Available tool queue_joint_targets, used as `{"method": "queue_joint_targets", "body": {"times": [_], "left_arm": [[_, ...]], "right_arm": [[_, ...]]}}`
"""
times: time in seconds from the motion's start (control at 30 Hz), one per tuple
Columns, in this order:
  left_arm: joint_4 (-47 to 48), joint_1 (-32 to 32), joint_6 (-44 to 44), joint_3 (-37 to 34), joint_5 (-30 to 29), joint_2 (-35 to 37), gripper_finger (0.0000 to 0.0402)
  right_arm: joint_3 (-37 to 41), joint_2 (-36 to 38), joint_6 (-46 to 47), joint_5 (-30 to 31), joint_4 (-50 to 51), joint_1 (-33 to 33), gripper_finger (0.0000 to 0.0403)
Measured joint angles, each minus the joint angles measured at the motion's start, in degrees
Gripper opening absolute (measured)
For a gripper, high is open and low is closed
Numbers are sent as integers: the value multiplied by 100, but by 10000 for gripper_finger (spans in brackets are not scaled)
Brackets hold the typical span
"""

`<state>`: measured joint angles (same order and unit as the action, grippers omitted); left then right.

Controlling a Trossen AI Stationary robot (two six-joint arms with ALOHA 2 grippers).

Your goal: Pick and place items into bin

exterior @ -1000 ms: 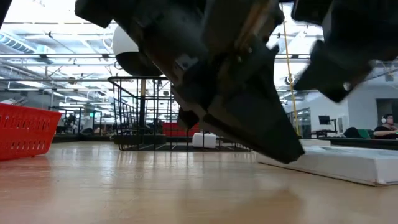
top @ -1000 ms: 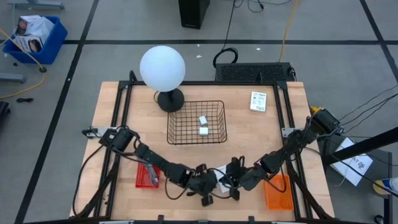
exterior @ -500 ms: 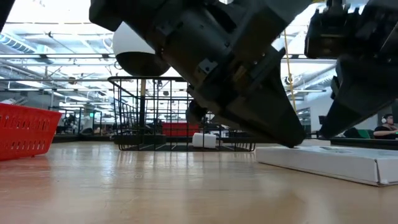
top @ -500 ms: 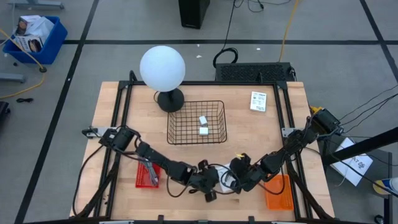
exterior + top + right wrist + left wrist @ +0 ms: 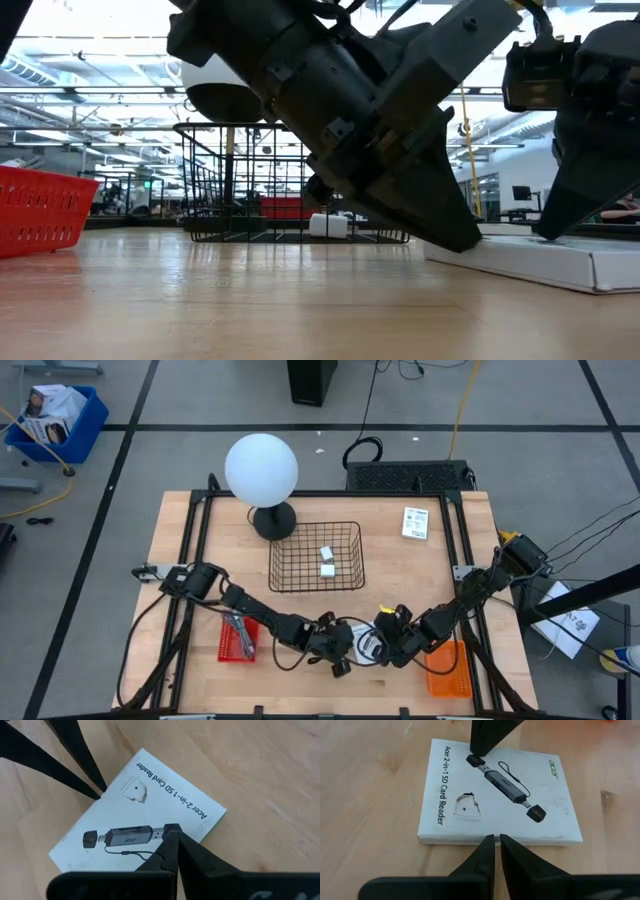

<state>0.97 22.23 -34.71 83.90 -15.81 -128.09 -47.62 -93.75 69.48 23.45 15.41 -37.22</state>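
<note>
High view: 2 small white blocks (image 5: pixel 326 561) already lie in the wire basket (image 5: pixel 283 540); 1 white packet (image 5: pixel 415 522) waits at 2 o'clock on the desk (image 5: pixel 400 575). At 6 o'clock, both claws meet over another packet.

Left wrist view: the left claw (image 5: pixel 496 841), fingers pressed together, touches the edge of the flat card-reader packet (image 5: pixel 470 785).

Right wrist view: the right claw (image 5: pixel 172 842), also closed, presses on the packet's face; nothing is lifted.

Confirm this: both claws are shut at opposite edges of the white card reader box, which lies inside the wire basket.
Not quite. The card reader box lies on the bare table near its front edge, not in the wire basket; the high view shows it. The rest holds: the left claw and right claw are shut at its opposite edges.
</note>
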Motion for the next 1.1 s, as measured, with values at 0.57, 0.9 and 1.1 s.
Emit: {"method": "queue_joint_targets", "body": {"times": [0.57,0.9,1.1], "left_arm": [[-126,4,-28,0,76,-127,35],[-833,85,384,-11,-106,-127,35],[-1202,157,703,-11,-274,-127,35]], "right_arm": [[-65,377,198,-244,457,-238,0],[-65,276,987,-572,985,-379,0],[-65,32,978,-731,867,-310,0]]}}
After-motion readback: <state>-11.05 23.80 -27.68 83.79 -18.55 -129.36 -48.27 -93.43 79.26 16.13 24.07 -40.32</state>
